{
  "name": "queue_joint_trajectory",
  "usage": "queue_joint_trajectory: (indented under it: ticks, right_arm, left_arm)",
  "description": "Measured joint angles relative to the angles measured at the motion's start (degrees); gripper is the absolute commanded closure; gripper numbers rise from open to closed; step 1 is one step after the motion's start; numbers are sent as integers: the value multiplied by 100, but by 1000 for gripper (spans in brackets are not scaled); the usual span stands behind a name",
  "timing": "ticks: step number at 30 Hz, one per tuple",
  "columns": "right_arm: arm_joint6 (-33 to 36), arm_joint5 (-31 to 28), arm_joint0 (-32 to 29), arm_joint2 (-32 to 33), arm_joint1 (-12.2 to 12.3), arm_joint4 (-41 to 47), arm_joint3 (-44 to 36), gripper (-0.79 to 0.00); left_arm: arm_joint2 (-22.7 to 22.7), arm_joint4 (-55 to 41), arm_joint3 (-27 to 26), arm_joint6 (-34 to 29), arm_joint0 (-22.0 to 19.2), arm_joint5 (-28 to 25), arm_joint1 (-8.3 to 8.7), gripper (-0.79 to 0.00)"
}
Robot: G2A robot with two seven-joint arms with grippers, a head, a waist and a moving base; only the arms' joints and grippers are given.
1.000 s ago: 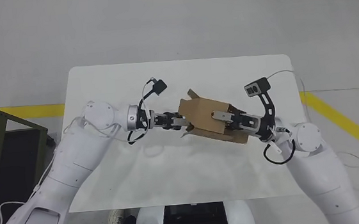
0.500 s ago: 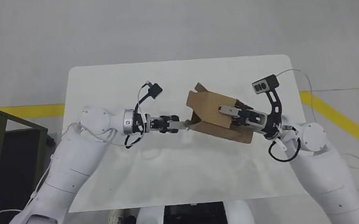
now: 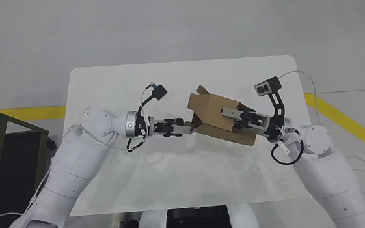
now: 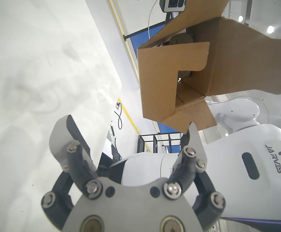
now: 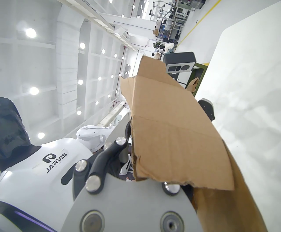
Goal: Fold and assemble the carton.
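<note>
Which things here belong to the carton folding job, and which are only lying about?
Job: brown cardboard carton; right hand, clamped on it; open left hand at its flap.
Lying about: dark green metal bin beside the white table; yellow floor stripe.

one carton [image 3: 217, 117], one white table [image 3: 121, 86]

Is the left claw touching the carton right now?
Cannot tell. In the left wrist view one fingertip of the open left claw overlaps the carton at its flap edge; neither gap nor press shows.
</note>
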Motion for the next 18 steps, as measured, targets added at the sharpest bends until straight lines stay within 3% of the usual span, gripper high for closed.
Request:
queue_joint_trajectory:
  ticks: [12, 18]
  right_arm:
    - [63, -9, -47, 110, 14, 114, -86, 0]
    - [129, 15, -39, 43, 6, 128, -173, 0]
  left_arm:
    - [-400, -120, 64, 109, 210, -173, 85, -785]
    - [-266, 139, 148, 300, 144, 1, 58, -785]
